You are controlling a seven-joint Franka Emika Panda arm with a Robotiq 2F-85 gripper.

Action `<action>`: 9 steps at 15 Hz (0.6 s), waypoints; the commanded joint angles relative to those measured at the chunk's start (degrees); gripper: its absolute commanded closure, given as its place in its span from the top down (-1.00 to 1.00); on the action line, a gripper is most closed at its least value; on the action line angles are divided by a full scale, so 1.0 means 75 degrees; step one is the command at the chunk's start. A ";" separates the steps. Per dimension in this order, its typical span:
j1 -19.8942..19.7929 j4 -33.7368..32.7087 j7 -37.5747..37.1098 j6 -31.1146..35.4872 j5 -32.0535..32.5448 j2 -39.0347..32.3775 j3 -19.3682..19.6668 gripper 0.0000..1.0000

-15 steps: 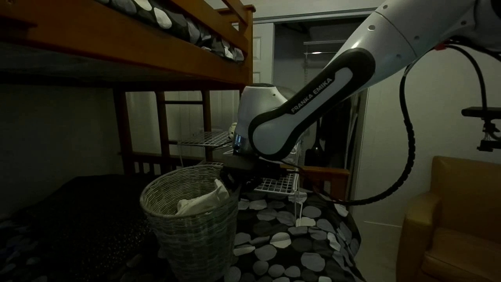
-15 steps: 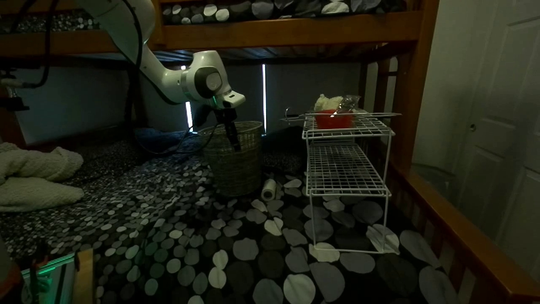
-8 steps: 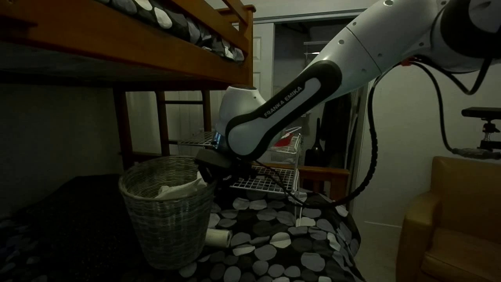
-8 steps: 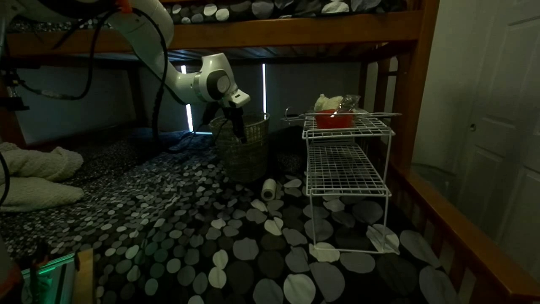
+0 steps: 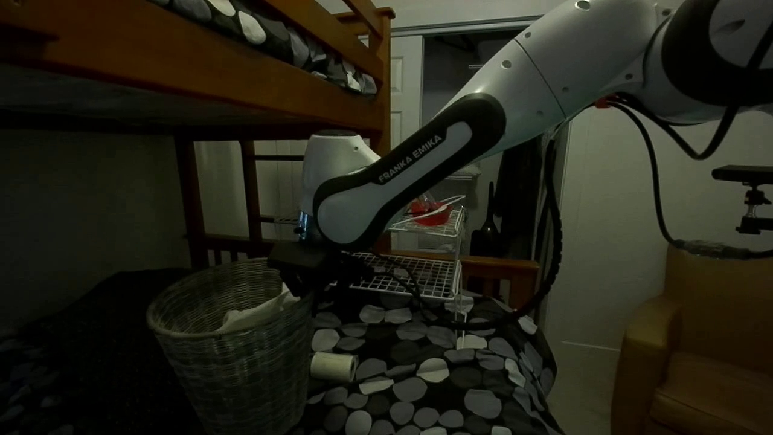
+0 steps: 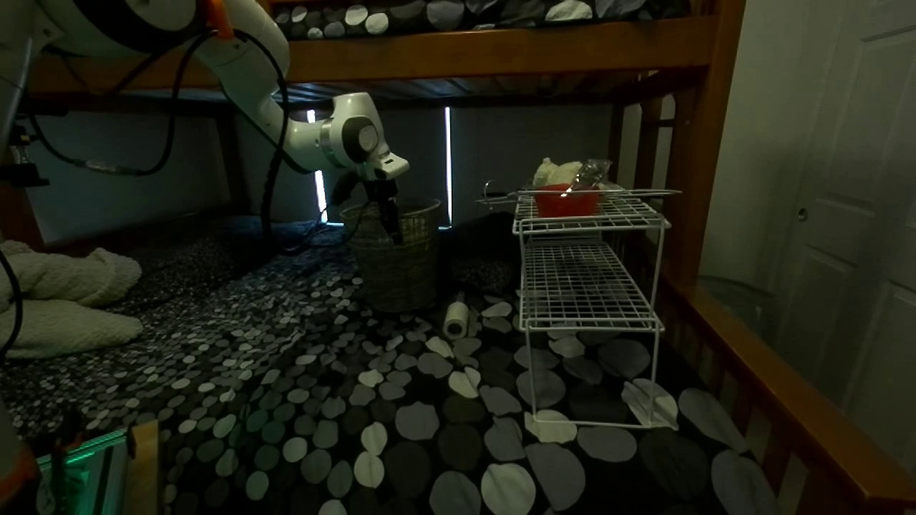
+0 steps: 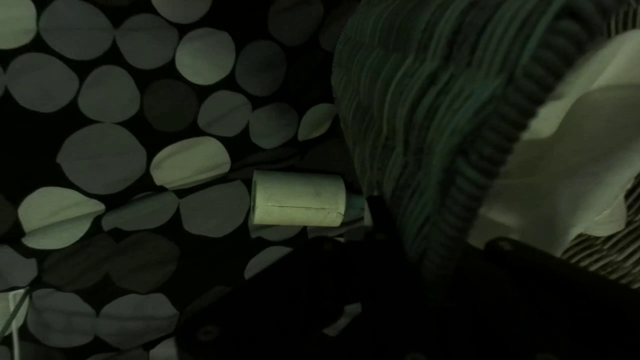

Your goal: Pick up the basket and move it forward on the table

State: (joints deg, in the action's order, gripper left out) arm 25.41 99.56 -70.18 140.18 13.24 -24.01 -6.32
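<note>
The basket (image 5: 235, 368) is a large pale woven wicker bucket with a braided rim, and it also shows in an exterior view (image 6: 401, 275). A white cloth (image 5: 256, 314) lies inside it. My gripper (image 5: 302, 290) is at the rim, pointing down, and shows dark in an exterior view (image 6: 393, 232). In the wrist view the braided rim (image 7: 492, 140) runs between the dark fingers (image 7: 415, 260); the inner fingertip is hidden. The gripper is shut on the rim. The table (image 5: 416, 386) has the black cloth with circles. I cannot tell whether the basket's bottom touches it.
A white roll (image 6: 456, 320) lies on the cloth close beside the basket. A white wire rack (image 6: 591, 329) holding a red bowl (image 6: 567, 203) stands nearby. The wooden bunk rail (image 6: 494, 57) runs above the arm. A cream blanket (image 6: 68, 286) lies at one side.
The basket and gripper have moved together, leftward in an exterior view, uncovering the white roll there. In an exterior view they shifted right, then back left. The gripper has stayed on the rim.
</note>
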 commanded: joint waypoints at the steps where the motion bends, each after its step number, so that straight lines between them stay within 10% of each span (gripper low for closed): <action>1: 0.0198 -0.0258 -0.0406 -0.0560 0.0124 0.0114 0.0131 -0.32; 5: 0.0126 -0.0185 -0.0613 -0.0636 0.0192 0.0405 0.0176 0.11; 9: -0.0705 0.1436 0.1954 0.0261 -0.0592 0.1906 -0.0400 0.73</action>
State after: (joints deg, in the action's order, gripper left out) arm 24.33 99.23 -66.80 138.60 12.68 -19.28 -6.37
